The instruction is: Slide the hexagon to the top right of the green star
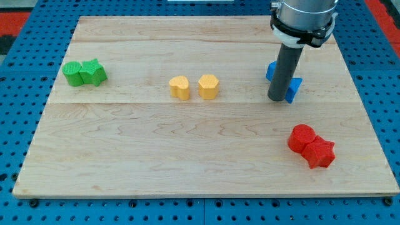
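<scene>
My tip [277, 99], a jawless dark rod, is seen at right of centre touching blue blocks [292, 88]; the yellow hexagon block [208, 86] sits mid-frame, the green star block [93, 72] upper left.

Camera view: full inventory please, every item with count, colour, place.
green blocks: 2, green, touching pair at the view's left edge of the board; rounder one on the left, green star on the right
yellow blocks: 2, yellow, mid-board, side by side with a small gap; heart-like one left, hexagon right
blue block: at least 1, blue, upper right, mostly hidden behind the rod; shape cannot be told
red blocks: 2, red, touching pair at lower right; rounder one upper left, star-like one lower right
board: 1, light wood, on a blue pegboard surface
my tip: 1, dark rod, against the blue block, far right of the hexagon
</scene>
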Robot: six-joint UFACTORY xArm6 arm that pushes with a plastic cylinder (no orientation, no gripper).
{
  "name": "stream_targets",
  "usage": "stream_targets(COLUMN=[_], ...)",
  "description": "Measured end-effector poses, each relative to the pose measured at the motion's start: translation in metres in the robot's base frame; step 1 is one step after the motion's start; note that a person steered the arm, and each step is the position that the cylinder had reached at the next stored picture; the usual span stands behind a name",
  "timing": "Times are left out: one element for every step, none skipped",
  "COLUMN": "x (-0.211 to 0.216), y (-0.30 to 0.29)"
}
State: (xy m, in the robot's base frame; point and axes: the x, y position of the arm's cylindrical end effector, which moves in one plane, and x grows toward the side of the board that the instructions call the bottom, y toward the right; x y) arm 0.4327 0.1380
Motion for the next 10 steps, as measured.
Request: stream_targets(x=[0.000,0.000,0.039,0.028,-0.005,-0.007,-0.013,-0.042,-0.068,-0.097], y=[0.000,0.000,-0.008,-0.033,-0.071,-0.082,-0.108,-0.165,-0.225,-0.266])
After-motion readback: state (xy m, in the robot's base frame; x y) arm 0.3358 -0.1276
